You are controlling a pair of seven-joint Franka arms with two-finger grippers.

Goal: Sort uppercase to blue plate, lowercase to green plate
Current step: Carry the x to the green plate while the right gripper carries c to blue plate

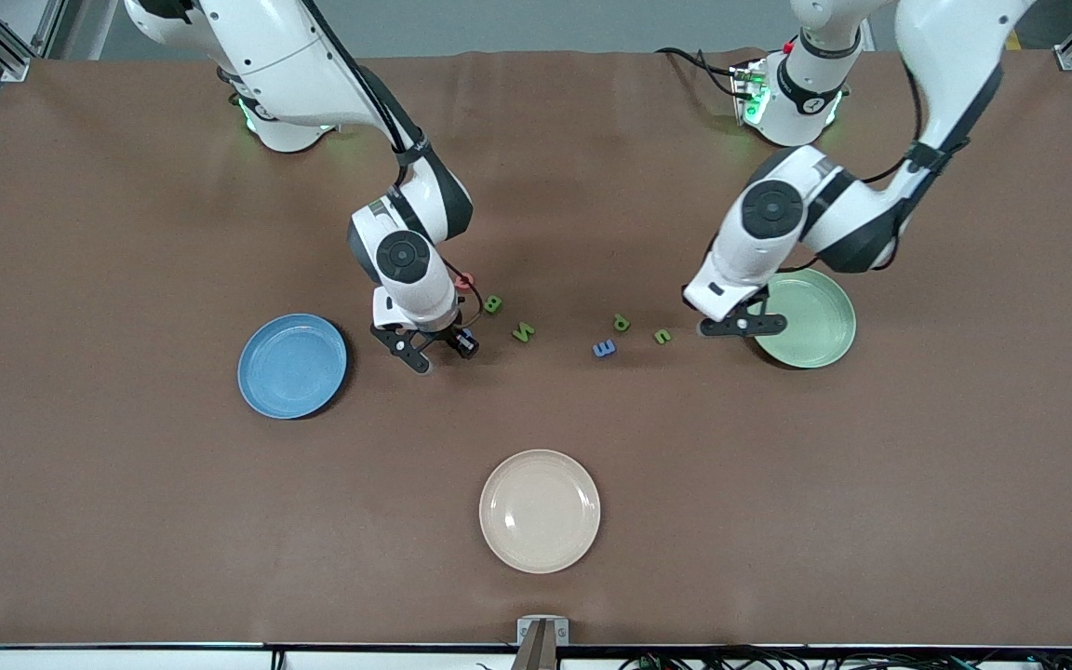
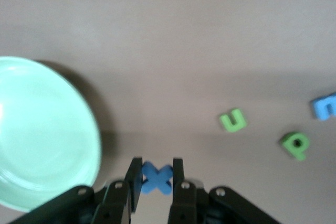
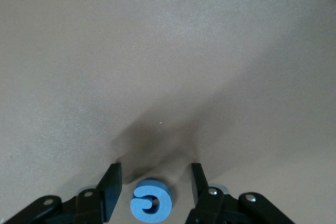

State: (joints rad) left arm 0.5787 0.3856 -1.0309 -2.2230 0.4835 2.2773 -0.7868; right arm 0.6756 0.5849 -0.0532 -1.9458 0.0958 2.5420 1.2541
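The left gripper (image 2: pixel 156 178) pinches the flat blue x (image 2: pixel 156 177) beside the pale mint-green round plate (image 2: pixel 37 140), while the right gripper (image 3: pixel 153 187) straddles the flat blue G (image 3: pixel 150 202), jaws apart.

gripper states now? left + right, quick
Left gripper: shut on the blue x, beside the green plate.
Right gripper: open around the blue G on the table, fingers not yet touching it.
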